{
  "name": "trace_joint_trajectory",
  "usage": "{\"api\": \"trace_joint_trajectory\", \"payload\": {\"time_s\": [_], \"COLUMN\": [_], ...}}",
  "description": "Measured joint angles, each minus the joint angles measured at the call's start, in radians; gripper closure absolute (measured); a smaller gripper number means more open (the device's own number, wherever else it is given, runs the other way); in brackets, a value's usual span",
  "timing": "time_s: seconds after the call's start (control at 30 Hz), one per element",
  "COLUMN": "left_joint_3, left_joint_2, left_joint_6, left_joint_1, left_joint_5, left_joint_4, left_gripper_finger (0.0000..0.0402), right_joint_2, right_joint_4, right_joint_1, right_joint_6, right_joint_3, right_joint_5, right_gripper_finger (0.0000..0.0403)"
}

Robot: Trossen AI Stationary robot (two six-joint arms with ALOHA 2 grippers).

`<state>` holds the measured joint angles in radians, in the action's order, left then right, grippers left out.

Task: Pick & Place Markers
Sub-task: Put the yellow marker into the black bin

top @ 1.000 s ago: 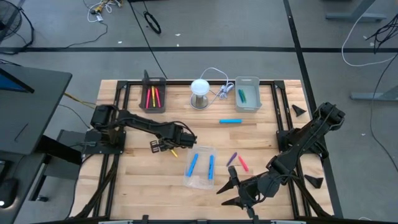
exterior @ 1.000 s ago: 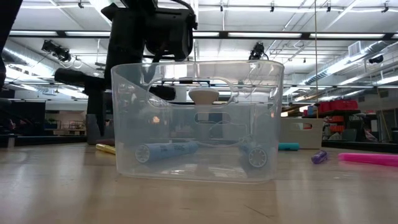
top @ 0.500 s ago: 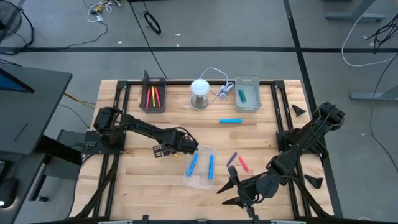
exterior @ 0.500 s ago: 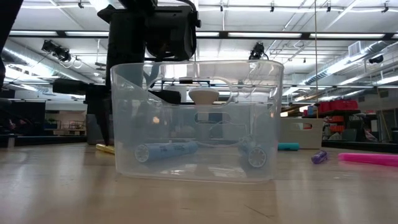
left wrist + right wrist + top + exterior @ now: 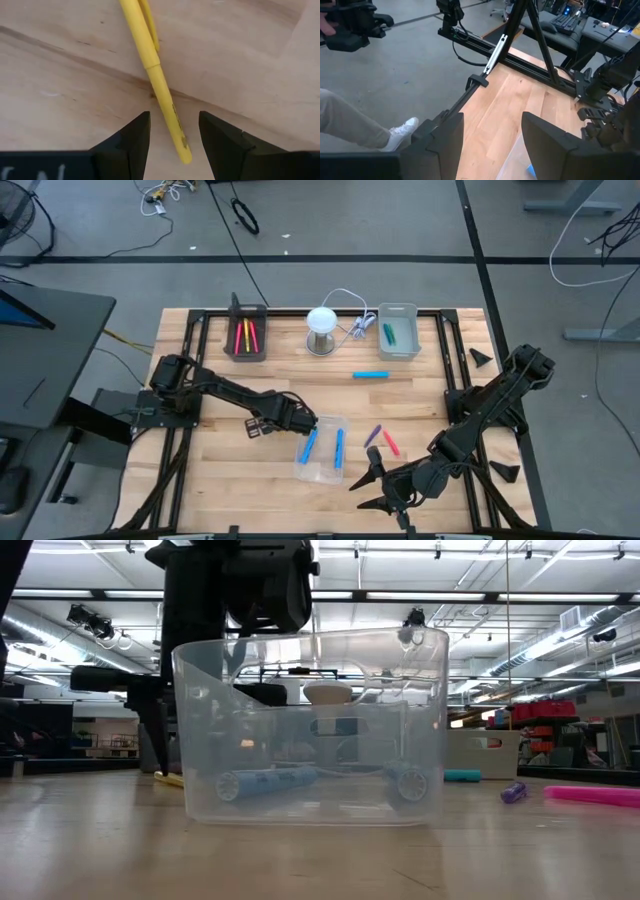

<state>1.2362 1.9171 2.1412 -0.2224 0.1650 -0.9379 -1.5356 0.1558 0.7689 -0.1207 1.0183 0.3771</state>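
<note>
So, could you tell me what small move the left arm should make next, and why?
Probably lower a little and close. In the left wrist view the left gripper is open, its fingers either side of the yellow marker, which lies flat on the table and is not yet gripped. The right gripper waits open at the near edge.

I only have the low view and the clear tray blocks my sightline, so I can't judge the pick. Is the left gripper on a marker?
Observer: Not gripping. In the left wrist view the left gripper is open, and the yellow marker lies flat on the wood with its end between the fingers.
Operator: Where is that relative to the tray?
Observer: From above, the left gripper sits just off the clear tray's left far corner, outside it.
Operator: And the other arm?
Observer: The right gripper waits open at the table's near edge, right of the tray.
</note>
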Motion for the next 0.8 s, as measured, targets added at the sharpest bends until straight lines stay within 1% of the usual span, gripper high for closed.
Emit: {"api": "trace_joint_trajectory", "payload": {"time_s": [0.13, 0.3, 0.43, 0.67, 0.8], "left_joint_3": [0.0, -0.001, -0.002, -0.002, -0.002], "left_joint_2": [0.0, 0.002, 0.002, 0.003, 0.001], "left_joint_6": [0.023, 0.05, 0.052, 0.079, 0.134], "left_joint_1": [-0.013, -0.025, -0.025, -0.025, -0.025], "left_joint_5": [0.003, 0.051, 0.063, 0.147, 0.171], "left_joint_4": [0.0, 0.002, 0.019, 0.01, -0.033], "left_gripper_finger": [0.0225, 0.0225, 0.0225, 0.0225, 0.0225], "right_joint_2": [0.0, 0.0, 0.0, 0.0, 0.0], "right_joint_4": [0.0, 0.0, 0.0, -0.001, -0.016], "right_joint_1": [0.0, 0.0, 0.0, 0.0, 0.0], "right_joint_6": [0.005, 0.008, 0.008, 0.008, 0.016], "right_joint_3": [0.0, 0.0, 0.0, 0.0, 0.0], "right_joint_5": [0.0, 0.0, 0.0, 0.0, 0.0], "right_gripper_finger": [0.0199, 0.0199, 0.0199, 0.0199, 0.0199]}}
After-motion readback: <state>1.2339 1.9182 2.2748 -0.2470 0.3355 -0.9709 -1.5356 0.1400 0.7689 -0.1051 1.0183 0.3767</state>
